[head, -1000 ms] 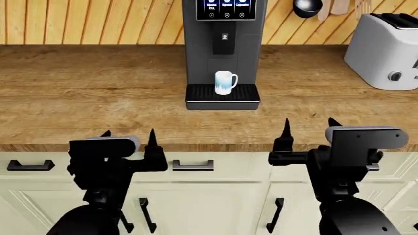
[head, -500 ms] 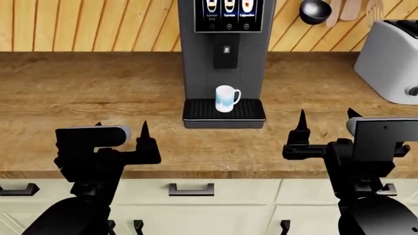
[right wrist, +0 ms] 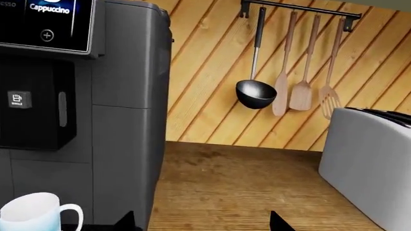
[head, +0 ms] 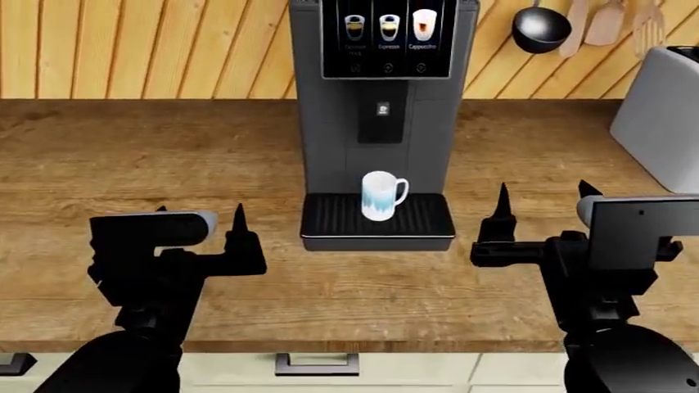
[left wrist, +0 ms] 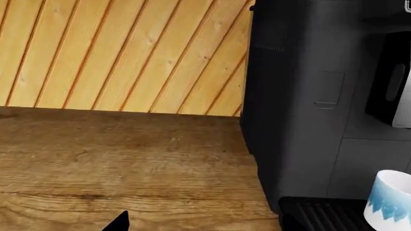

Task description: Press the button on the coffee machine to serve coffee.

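Observation:
The dark grey coffee machine stands at the back middle of the wooden counter. Its black screen shows three drink icons with small round buttons under them. A white mug stands on the black ribbed drip tray. My left gripper is open and empty, left of the tray. My right gripper is open and empty, right of the tray. The machine also shows in the left wrist view and the right wrist view, where the Cappuccino button is visible.
A white toaster stands at the right edge of the counter. A ladle and wooden utensils hang on the slatted wall behind. Cream cabinet drawers with black handles lie below the counter's front edge.
The head view has risen and moved closer: the machine's screen now shows in full. Both grippers sit farther over the counter, still open.

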Tool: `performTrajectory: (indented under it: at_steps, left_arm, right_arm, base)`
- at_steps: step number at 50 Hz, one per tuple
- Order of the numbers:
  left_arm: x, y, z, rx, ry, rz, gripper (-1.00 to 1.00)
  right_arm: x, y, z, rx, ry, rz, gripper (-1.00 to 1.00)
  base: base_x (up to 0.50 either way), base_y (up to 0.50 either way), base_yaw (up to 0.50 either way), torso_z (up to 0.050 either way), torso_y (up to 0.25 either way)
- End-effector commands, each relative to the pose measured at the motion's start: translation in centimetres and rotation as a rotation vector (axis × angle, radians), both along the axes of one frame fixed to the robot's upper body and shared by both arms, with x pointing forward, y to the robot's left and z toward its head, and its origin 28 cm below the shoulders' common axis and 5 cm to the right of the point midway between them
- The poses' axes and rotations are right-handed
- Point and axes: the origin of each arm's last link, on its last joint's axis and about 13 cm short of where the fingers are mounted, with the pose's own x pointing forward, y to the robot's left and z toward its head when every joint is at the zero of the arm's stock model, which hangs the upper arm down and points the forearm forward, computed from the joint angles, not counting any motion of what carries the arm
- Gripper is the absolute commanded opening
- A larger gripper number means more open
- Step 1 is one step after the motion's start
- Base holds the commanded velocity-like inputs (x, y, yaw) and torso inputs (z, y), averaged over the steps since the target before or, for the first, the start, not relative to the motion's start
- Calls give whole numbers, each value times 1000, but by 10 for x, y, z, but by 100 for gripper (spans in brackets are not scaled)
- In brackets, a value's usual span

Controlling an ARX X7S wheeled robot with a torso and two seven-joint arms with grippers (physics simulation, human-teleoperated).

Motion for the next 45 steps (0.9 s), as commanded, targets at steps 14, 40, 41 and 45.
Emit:
performTrajectory:
  at_steps: [14,40,41,45]
  left_arm:
    - [0,2,-3,-2,5,10,100]
    - [-25,-41,57,-65,17,-195,100]
    - [-29,-47,59,-53,11,-218,100]
    - [-36,-58,67,-59,11,-285,100]
  right_arm:
    - [0,0,-5,-3,3,-6,100]
    - [1,-5,-8,-19,32,-60,100]
    - [2,-5,-8,-18,33,-58,100]
    - [3,-5,-10,-17,38,-58,100]
  base:
    - [236,0,0,0,0]
    - [57,0,0,0,1]
    - [0,0,0,0,0]
    - [0,0,0,0,0]
